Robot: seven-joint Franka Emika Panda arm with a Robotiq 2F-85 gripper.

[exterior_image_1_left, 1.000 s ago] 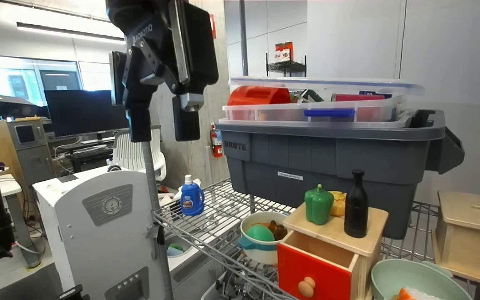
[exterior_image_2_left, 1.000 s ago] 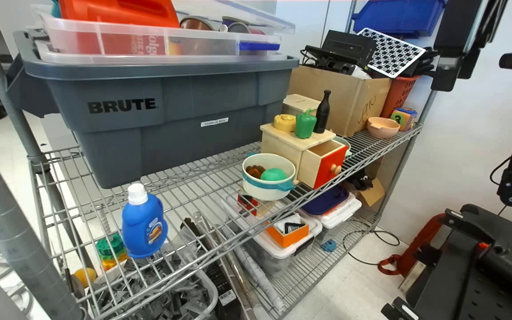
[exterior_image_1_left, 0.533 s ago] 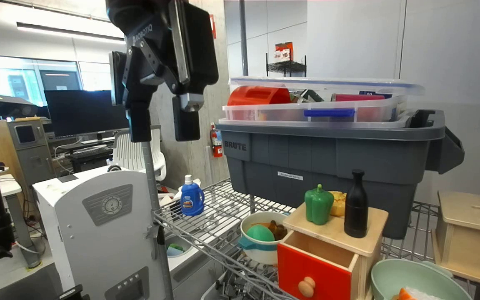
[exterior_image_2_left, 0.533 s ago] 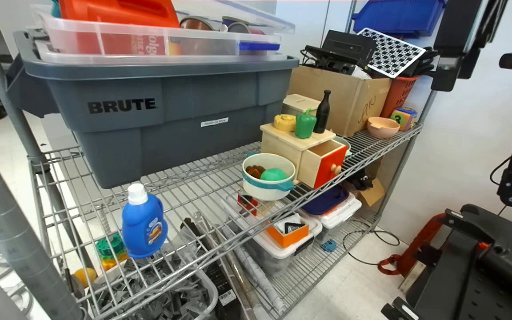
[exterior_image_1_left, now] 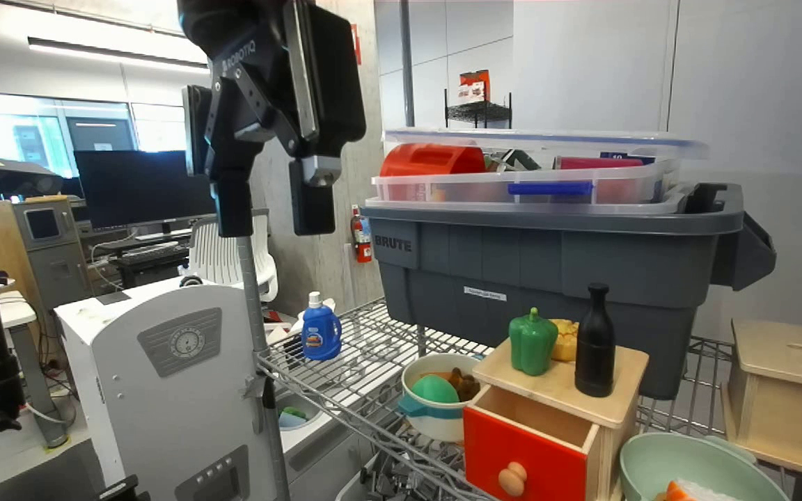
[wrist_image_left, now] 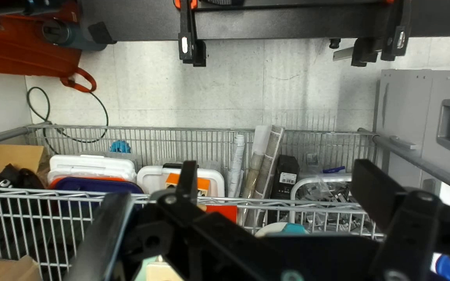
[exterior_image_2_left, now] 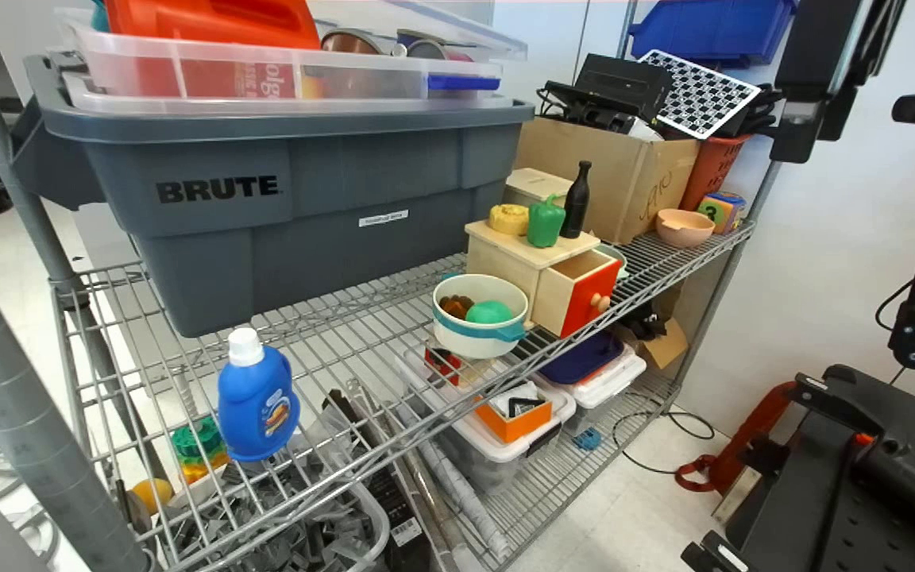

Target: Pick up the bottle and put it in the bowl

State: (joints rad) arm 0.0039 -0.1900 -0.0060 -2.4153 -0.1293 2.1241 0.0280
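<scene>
The slim black bottle stands upright on the wooden drawer box in both exterior views; it also shows here. The pale mint-green bowl sits low beside the box and holds an orange and white item. In an exterior view the bowl is mostly hidden behind the red drawer. My gripper hangs high, away from bottle and bowl, with its fingers apart and nothing between them. It is partly cut off in an exterior view. In the wrist view the gripper is wide open; the bottle is not visible there.
The wooden box has an open red drawer. A green pepper and a yellow item stand near the bottle. A white pot, a blue-and-white bottle and a large grey bin are on the wire shelf.
</scene>
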